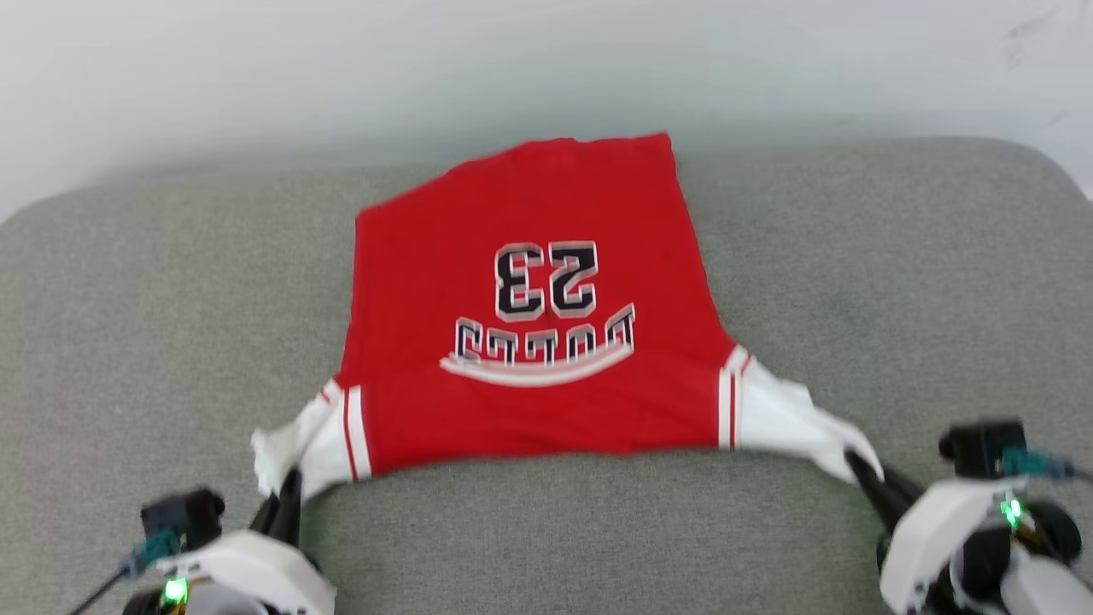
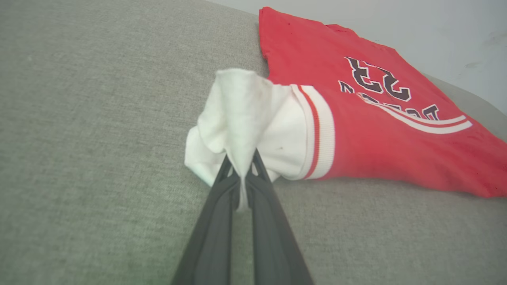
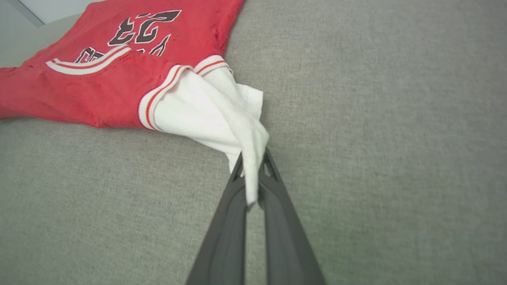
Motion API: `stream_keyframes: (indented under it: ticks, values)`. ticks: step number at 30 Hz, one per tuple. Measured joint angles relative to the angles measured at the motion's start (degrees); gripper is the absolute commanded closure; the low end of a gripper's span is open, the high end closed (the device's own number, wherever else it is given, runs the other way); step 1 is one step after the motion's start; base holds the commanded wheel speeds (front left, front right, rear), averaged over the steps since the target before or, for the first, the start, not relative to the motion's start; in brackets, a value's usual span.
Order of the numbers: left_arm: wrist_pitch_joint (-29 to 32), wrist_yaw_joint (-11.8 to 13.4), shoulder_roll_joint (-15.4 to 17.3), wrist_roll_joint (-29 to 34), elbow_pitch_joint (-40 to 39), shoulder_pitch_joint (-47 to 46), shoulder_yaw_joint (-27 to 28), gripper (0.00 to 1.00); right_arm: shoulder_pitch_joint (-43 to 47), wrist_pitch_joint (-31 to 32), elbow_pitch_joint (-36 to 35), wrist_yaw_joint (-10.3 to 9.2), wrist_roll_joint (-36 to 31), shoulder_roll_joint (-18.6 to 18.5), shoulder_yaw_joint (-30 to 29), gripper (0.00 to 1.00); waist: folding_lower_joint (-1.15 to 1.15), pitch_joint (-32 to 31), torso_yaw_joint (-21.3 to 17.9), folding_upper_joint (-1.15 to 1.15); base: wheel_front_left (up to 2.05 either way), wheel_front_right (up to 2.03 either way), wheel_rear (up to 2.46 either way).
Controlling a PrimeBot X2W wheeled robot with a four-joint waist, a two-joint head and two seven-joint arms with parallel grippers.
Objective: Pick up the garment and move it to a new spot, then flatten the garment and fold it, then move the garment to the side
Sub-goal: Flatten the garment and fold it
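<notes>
Jaws tight on garment [image 1: 529, 410] sleeve edges

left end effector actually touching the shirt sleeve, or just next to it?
Touching. The left wrist view shows the left end effector shut on the shirt, with the white sleeve pinched between its dark fingers.

The left pincer [image 1: 290, 487] at the lower left and the right pincer [image 1: 858, 461] at the lower right each have two long, dark grey fingers [image 2: 214, 229] that taper to thin tips with small triangular cut-outs. Behind each is a glossy white wrist shell [image 1: 248, 564] with a green light [image 1: 175, 589], a black block [image 1: 182, 517] and a teal cable plug [image 1: 154, 544].
</notes>
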Motion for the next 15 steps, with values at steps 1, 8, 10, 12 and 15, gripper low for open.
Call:
stream_keyframes:
  ticks: [1,8,10,12,15]
  values:
    - [0.48,0.99,0.19,-0.49,-1.82,2.4,0.14,1.0,2.76,0.65,-1.23,0.0,-0.53,-0.07,-0.86,1.0,0.0,-0.78,-0.09,0.0,0.0,0.0,0.0]
    - [3.41,7.15,1.65,-1.98,-13.58,15.69,-0.05,1.0,19.39,8.54,-9.21,0.01,-4.67,2.2,-7.98,1.0,0.0,-5.26,-0.44,0.0,0.0,0.0,0.0]
    - [3.48,8.71,2.08,-1.81,-16.63,17.88,-0.11,1.0,23.24,11.24,-11.12,0.0,-6.65,3.41,-9.9,1.0,-0.01,-5.84,-0.3,0.0,0.0,0.0,0.0]
    - [3.78,9.98,2.23,-1.71,-19.26,19.15,-0.13,1.0,26.02,13.37,-13.55,0.0,-7.94,5.06,-11.66,0.72,0.0,-5.95,-0.01,0.0,0.0,0.0,0.0]
    - [3.82,11.89,2.76,-0.6,-22.76,19.67,-0.18,1.0,27.52,13.86,-17.68,0.0,-10.02,6.65,-14.22,0.0,0.0,-5.93,0.44,0.0,0.0,0.0,0.0]
